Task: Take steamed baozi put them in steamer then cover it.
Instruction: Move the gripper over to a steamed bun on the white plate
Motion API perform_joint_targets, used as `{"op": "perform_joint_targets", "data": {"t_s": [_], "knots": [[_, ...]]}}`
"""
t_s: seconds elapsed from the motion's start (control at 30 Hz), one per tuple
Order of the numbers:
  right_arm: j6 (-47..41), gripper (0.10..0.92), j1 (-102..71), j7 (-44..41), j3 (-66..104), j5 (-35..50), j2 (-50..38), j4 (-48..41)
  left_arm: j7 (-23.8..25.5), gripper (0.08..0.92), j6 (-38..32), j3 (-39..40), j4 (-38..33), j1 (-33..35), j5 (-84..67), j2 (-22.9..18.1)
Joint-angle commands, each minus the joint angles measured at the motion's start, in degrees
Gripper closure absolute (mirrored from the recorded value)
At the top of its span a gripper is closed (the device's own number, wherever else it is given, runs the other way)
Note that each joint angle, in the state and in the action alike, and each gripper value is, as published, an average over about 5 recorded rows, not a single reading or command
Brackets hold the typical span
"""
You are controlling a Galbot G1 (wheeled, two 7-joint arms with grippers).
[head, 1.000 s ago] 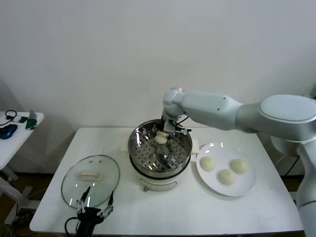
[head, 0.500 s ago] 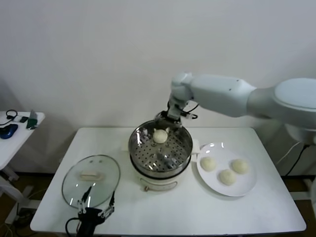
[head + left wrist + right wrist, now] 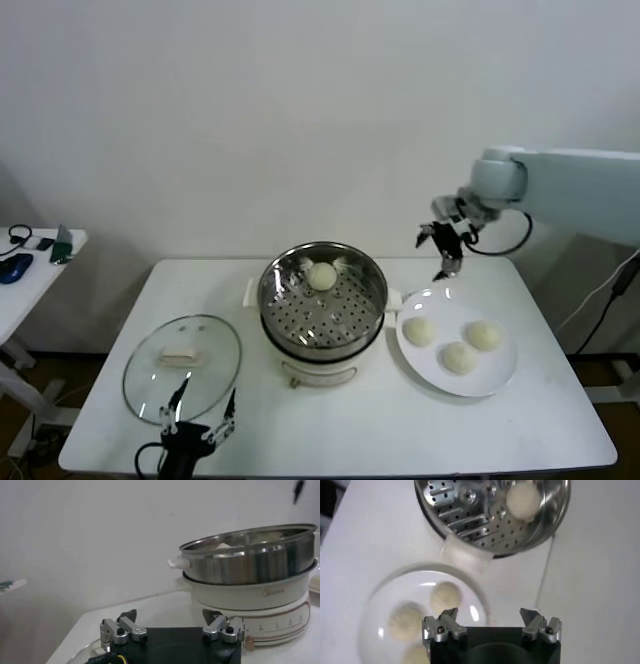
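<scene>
On the white table (image 3: 340, 430) we see the steamer (image 3: 322, 345) in the middle, shiny steel basket on a cream pot base. One steamed bun (image 3: 321, 276) sits inside it, at the far side of the perforated floor, near the wall. Three more buns (image 3: 458, 357) lie on the white plate (image 3: 500, 378) just right of the steamer; the plate rim is nearly touching the pot's side handle.

Our right gripper (image 3: 443, 247) hangs in the air above the far edge of the plate, off to the right of the steamer, well clear of the table. Its fingers stand wide apart and hold nothing. The right wrist view looks straight down: steamer with its one bun (image 3: 523, 498), plate with buns (image 3: 446, 596) below the empty jaws.

The glass cover (image 3: 183, 366) lies flat on the table left of the steamer, cream handle up, not on the pot.

Our left gripper (image 3: 196, 432) is held in the air above the near table edge, just by the near rim of the cover. Fingers spread wide, empty. The left wrist view shows it level with the table, steamer (image 3: 250, 575) side-on ahead.

Far left, a small side table (image 3: 30, 270) with dark bits on it; we cannot tell what they are.
</scene>
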Motion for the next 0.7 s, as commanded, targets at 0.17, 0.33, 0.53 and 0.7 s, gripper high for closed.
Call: {"op": "perform_joint_targets", "data": {"t_s": [0.17,0.33,0.53,0.7], "knots": [[-10.6,0.203,-17.7,2.5,9.4,-4.5,-3.3,-2.6,-0.1,0.177,-0.3,-0.5,-0.4,1.1,0.5,-0.6],[-8.6,0.203,-24.6,1.5,14.8,-7.9,2.0,-11.2,-0.3,0.177,-0.7,-0.9,-0.6,2.3,1.0,-1.3],[-8.2,0.203,-28.4,1.9,17.0,-9.1,6.5,-16.3,-0.4,0.177,-1.0,-1.8,-0.6,2.9,1.0,-1.8],[-8.4,0.203,-30.2,2.0,17.5,-9.6,8.4,-17.9,-0.5,0.177,-1.2,-2.5,-0.6,2.9,0.6,-1.9]]}}
